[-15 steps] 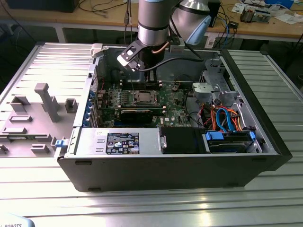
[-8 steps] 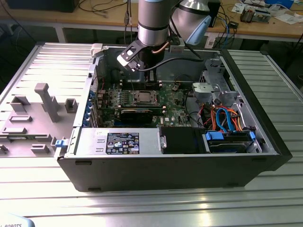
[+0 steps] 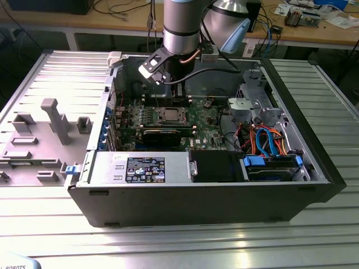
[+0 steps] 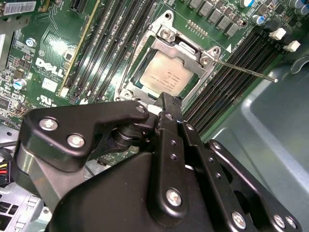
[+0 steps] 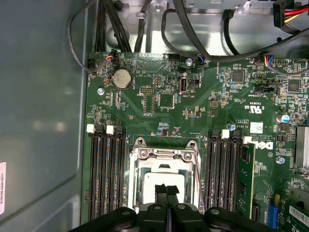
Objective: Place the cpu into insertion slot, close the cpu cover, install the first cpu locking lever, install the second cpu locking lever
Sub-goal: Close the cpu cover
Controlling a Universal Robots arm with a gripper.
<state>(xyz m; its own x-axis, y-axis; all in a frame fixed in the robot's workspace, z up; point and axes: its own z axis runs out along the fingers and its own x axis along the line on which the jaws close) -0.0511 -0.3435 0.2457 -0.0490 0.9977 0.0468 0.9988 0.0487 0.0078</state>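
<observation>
Now the shut, empty gripper point(image 5: 166, 190) hangs at twelve o'clock from the cpu point(image 3: 170, 116) in the exterior view; it should push slow and straight.

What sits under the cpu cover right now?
The cpu shows, silver top up, through the window of the cpu cover. Whatever lies beneath the chip is hidden, and the fingers cover one edge.

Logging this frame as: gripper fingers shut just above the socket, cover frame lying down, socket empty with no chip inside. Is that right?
Not quite: the insertion slot is not empty. The second wrist view shows the cpu seated in it, its silver-grey top visible through the window of the cpu cover, which lies down. The gripper is shut just above, as logged.
</observation>
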